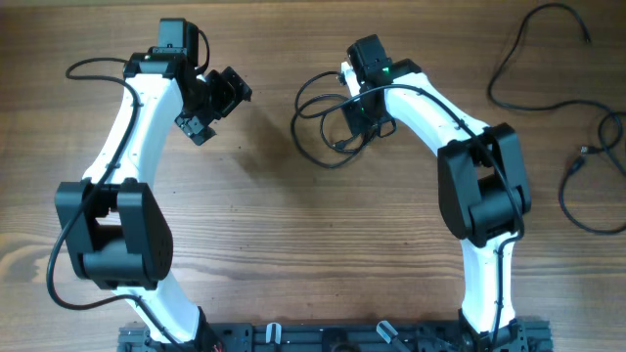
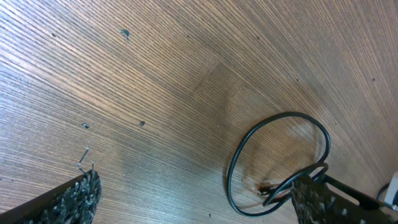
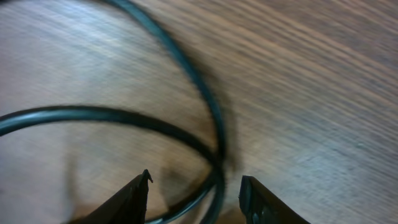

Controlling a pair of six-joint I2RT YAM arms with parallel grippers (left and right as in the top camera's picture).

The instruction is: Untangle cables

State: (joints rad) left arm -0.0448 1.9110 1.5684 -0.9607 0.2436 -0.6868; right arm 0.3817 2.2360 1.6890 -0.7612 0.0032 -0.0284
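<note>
The left claw (image 1: 217,106) hangs near the far left corner of the table (image 1: 284,244). It is wide open and holds nothing. Next, by the middle of the far edge, sit the tangled cables (image 1: 323,110), a messy bunch of thin black loops. The right claw (image 1: 364,115) is right on top of that bunch. Its two sides are apart. A strand runs between them, but they are not squeezing it.

Over by the right edge lie two more. One long cable (image 1: 504,64) is in the far right corner, and one curled cable (image 1: 565,191) is lower down. Both are well apart from the bunch.

What could go wrong? I think if the right claw shuts where two strands cross, it may grab both and pull the knot tighter. Nothing holds the bunch down, so it may all slide along together.

The top view shows every cable, but it hides the right claw's tips. The right wrist view shows the crossing strands (image 3: 216,160) between the fingers (image 3: 134,199). The left wrist view shows one loop (image 2: 286,114) with a small plug.
</note>
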